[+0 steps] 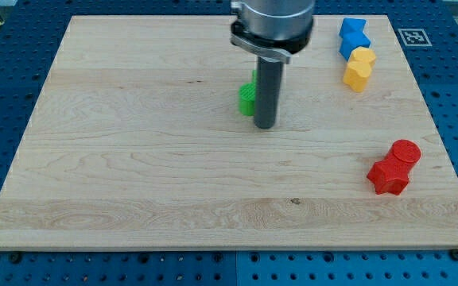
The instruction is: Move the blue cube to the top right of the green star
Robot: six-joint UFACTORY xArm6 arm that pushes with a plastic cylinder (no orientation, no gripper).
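Blue cube (354, 37) sits at the desk (133, 159) top right, touching a yellow block (359, 69), well apart from the green star (248, 98). No gripper fitted; the tip (265, 125) stands beside the star. Already moving.

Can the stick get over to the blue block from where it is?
Probably yes. My tip sits right beside the green block, mid-board. The blue block is near the view's top right, touching a yellow block below it. The bare wooden board between looks free.
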